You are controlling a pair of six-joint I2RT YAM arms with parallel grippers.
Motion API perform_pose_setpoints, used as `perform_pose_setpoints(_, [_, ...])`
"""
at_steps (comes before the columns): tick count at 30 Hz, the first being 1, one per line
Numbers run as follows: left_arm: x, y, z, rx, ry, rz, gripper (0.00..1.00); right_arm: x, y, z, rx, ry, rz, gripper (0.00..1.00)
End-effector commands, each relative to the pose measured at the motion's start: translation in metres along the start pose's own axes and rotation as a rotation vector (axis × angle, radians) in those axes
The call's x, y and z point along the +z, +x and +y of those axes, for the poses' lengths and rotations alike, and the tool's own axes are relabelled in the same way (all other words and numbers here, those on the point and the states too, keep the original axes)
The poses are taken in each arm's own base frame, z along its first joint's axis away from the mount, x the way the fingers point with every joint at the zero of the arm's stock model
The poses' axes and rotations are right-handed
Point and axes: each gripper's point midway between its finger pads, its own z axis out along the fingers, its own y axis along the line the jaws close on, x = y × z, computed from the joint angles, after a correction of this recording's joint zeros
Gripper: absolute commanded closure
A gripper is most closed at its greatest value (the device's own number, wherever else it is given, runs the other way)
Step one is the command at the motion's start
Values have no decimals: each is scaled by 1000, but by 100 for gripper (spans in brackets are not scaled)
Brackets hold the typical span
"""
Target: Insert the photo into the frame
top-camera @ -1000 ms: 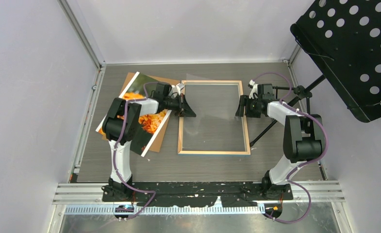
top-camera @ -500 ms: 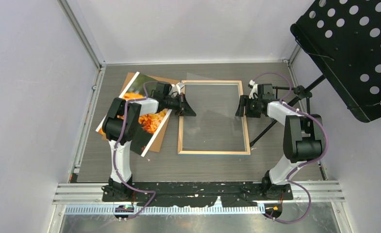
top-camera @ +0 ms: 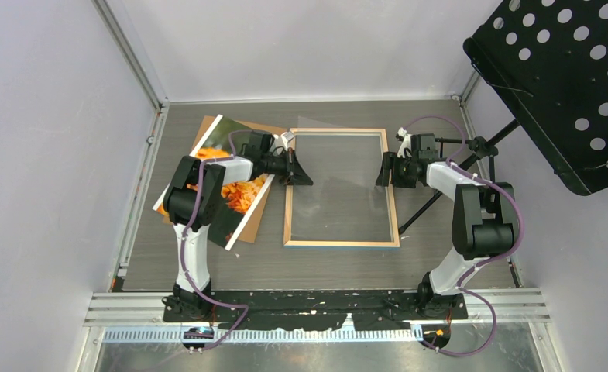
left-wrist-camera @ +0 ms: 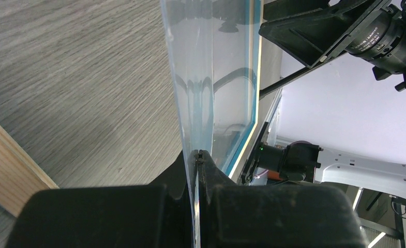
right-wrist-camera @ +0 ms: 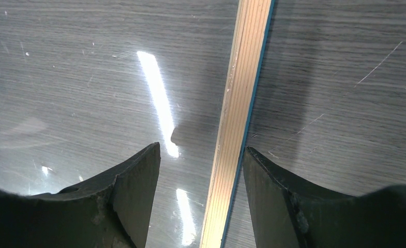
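Fingers (left-wrist-camera: 273, 212) of the left gripper (top-camera: 299, 177) are pressed together, pinching the edge of the clear pane (left-wrist-camera: 211, 77) at the left side of the frame (top-camera: 341, 242). Right gripper (right-wrist-camera: 201, 149) keeps its fingers spread over the frame's right rail, perhaps not touching it. The photo (top-camera: 242, 194) lies left of the frame on a brown board (top-camera: 266, 128) — partly under the left arm.

Frame (top-camera: 341, 242) lies flat mid-way across the table (top-camera: 324, 267), nearer its far edge. Photo (top-camera: 242, 194) sits to the frame's left on a board (top-camera: 265, 129), both skewed, by the table's left edge. L gripper (top-camera: 300, 180) is at the frame's left rail w/ the pane (left-wrist-camera: 200, 77) edge betw. its fingers. R gripper (top-camera: 383, 172) straddles the right rail. Music stand (top-camera: 564, 85) is beyond the far-right corner.
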Motion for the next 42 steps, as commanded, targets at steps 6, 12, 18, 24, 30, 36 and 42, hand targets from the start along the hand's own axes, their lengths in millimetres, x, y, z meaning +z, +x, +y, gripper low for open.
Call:
perform_pose_setpoints(6, [3,0,0,30,2,-15,100,-2,-24,7,-14,-21,-63,34])
perform_pose_setpoints(12, [3,2,2,31,-7,-12,100,-5,-27,8,-14,-23,-72,34])
perform_pose_setpoints(18, [5,3,2,30,-8,-8,100,-4,-27,9,-11,-26,-71,34])
perform_pose_setpoints(24, [9,6,-2,30,6,10,100,-4,-26,9,-6,-28,-68,34])
perform_pose_setpoints(30, [13,7,-3,32,10,22,100,-3,-26,10,-2,-32,-66,34])
perform_pose_setpoints(36, [15,8,1,32,-4,33,100,-4,-30,9,-5,-28,-73,34])
perform_pose_setpoints(42, [14,8,4,32,-22,31,100,-9,-38,1,0,20,-97,31])
